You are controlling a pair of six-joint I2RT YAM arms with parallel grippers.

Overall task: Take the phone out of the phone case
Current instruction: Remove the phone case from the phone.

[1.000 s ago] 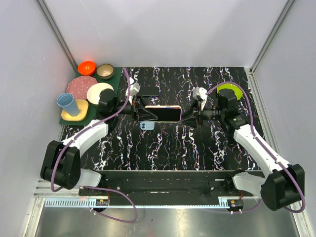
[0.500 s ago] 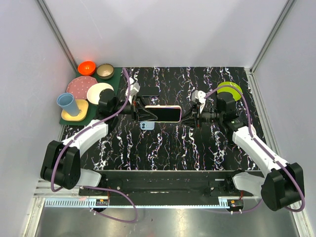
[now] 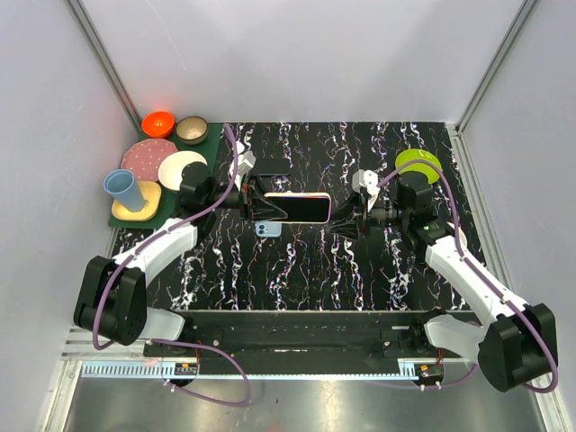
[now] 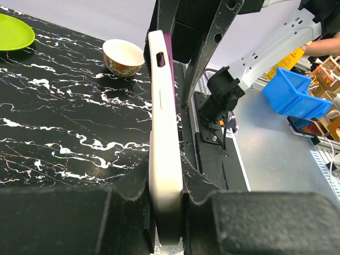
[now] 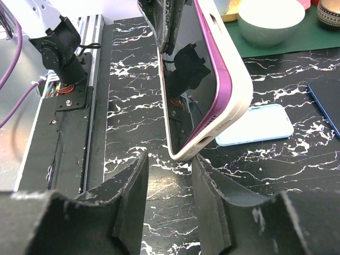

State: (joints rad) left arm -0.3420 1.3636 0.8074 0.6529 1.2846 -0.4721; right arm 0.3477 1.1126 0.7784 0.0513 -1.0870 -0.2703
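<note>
Aloft, left fingers [image 4: 79, 223] pinch the cream phone case [image 4: 164, 159].

I'm working in a robotics lab cell: pale grey panel walls [image 3: 297, 54] on aluminium posts [image 3: 97, 54] enclose the black white-veined tabletop [image 3: 306, 261], with a blue plastic bin [image 4: 292, 95] at the left wrist view's right.

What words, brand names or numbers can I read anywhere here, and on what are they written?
None can be read.
The cream phone case and the purple phone inside it show no lettering.
The small orange marks on the front rail are too small to read.
</note>
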